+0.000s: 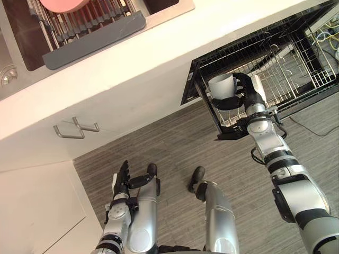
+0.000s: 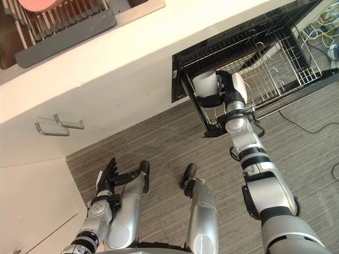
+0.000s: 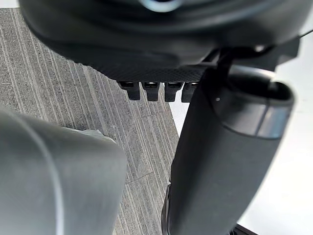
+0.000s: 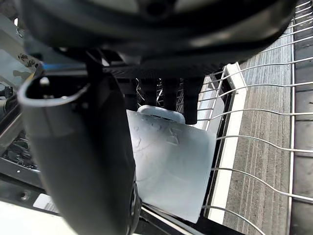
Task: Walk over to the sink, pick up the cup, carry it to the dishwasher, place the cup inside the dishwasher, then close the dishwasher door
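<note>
My right hand (image 1: 249, 92) is curled round a white cup (image 1: 222, 86) and holds it over the near corner of the dishwasher's pulled-out wire rack (image 1: 280, 66). Seen from the right wrist, the cup (image 4: 168, 161) sits between my thumb and fingers (image 4: 168, 95), with the rack wires (image 4: 254, 137) right behind it. The cup's mouth points away from the rack, toward the counter side. My left hand (image 1: 123, 177) hangs low by my side with straight fingers and nothing in it.
A white counter (image 1: 159, 63) runs across the view, with the sink (image 1: 32, 47) and a dish rack (image 1: 90, 21) holding a pink item (image 1: 66, 4). Below are cabinet handles (image 1: 77, 128). Grey wood floor (image 1: 175, 153) lies in front of the dishwasher.
</note>
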Robot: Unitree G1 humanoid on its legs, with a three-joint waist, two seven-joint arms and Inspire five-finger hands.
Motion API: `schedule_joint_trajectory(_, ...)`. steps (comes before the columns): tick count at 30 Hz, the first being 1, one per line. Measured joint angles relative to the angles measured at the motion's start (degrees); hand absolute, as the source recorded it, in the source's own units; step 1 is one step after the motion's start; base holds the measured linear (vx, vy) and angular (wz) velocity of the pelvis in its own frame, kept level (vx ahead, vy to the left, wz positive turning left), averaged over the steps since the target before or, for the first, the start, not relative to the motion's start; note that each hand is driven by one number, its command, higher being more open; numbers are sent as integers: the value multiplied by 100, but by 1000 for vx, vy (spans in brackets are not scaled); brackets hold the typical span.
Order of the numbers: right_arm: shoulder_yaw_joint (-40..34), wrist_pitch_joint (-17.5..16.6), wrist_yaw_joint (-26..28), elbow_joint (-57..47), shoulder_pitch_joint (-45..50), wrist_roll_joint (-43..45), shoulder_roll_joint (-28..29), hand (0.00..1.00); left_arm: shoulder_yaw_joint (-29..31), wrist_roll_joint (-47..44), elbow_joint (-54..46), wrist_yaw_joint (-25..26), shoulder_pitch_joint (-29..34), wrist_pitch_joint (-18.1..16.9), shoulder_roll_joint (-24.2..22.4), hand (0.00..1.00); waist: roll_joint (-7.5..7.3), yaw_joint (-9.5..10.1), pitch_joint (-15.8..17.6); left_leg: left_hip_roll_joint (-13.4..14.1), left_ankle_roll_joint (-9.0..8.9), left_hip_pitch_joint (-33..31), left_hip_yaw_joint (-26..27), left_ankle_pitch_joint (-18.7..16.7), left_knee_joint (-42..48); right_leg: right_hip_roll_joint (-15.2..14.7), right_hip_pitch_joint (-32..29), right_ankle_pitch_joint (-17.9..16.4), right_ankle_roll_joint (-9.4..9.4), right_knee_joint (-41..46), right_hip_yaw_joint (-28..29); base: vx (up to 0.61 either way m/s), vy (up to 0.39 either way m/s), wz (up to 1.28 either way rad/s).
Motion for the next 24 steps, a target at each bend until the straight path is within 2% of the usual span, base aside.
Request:
schedule_joint_trajectory(15,-60,34,-38,165,50,-11,548,100,-7,2,25,102,-110,13,-62,100,-35,-37,-19,-15,-25,184,11,25,-102,-17,148,7,1,-40,10,0,0,0)
schedule_joint_trajectory(24,-582,38,-230,-1239,1242,93,1134,100,-124,2,268,136,-179,95,-26,100,-216,-163,-74,-63,-57,817,166,349,-822,20,574,221,-1,-525,121,8,-9,-4)
